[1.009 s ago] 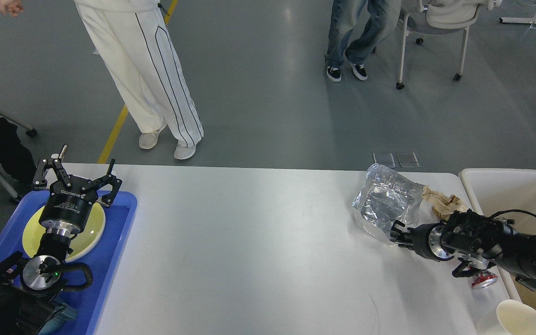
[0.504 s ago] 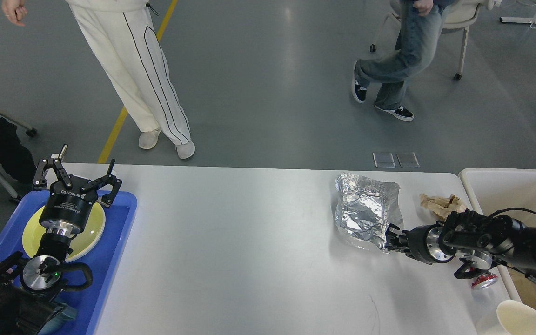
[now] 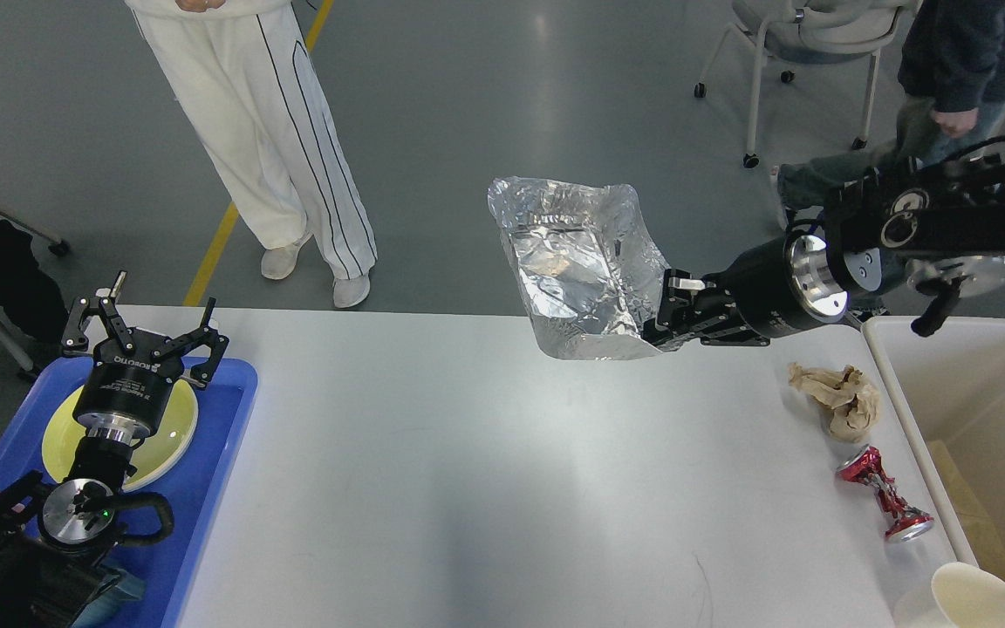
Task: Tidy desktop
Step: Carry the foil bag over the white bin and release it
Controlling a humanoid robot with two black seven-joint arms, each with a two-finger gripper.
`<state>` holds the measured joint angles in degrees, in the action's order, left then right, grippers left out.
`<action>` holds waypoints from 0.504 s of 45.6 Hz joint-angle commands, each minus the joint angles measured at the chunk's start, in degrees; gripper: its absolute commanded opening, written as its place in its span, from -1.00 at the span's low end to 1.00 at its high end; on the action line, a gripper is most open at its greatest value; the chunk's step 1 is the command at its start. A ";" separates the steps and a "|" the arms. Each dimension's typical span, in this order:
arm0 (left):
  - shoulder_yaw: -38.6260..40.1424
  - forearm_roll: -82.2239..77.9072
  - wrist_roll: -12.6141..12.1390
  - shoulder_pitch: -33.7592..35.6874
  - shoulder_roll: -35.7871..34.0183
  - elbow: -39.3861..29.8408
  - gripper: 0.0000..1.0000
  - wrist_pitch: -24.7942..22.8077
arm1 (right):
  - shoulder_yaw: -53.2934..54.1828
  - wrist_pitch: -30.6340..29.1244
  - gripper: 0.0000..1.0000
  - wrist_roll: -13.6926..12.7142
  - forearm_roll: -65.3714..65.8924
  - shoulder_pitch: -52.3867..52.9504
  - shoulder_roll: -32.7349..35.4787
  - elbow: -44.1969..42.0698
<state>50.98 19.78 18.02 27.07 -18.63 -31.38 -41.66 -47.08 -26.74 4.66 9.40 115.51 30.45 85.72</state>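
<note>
Since a second ago the right claw (image 3: 665,312) has lifted the crumpled foil sheet (image 3: 577,270) off the counter (image 3: 468,453), pinching its lower corner. Foil is light, floppy, tears easily; that corner grip seems adequate. The cream bin (image 3: 895,384) lies right of the foil, path open. Left claw (image 3: 143,327) hovers spread over the blue tray (image 3: 223,419).

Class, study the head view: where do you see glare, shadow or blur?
Head view: glare flashes off the crumpled foil sheet held up by the right gripper; a soft shadow lies on the desktop beneath; overhead light reflects on the grey floor; no obvious motion blur.
</note>
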 commanded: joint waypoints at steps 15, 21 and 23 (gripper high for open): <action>0.00 0.00 0.00 0.00 0.00 0.00 0.95 0.00 | -5.48 0.02 -1.00 0.00 4.65 -13.89 3.64 -11.44; 0.00 -0.09 0.00 0.00 0.00 0.00 0.95 0.00 | -3.73 5.46 -1.00 0.09 5.54 -27.51 5.50 -26.02; 0.00 0.00 0.00 0.00 0.00 0.00 0.95 0.00 | -3.63 8.97 -1.00 0.18 5.45 -31.91 5.59 -30.51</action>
<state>50.98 19.77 18.02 27.07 -18.63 -31.38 -41.66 -51.54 -24.33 4.67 14.62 94.50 35.33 66.76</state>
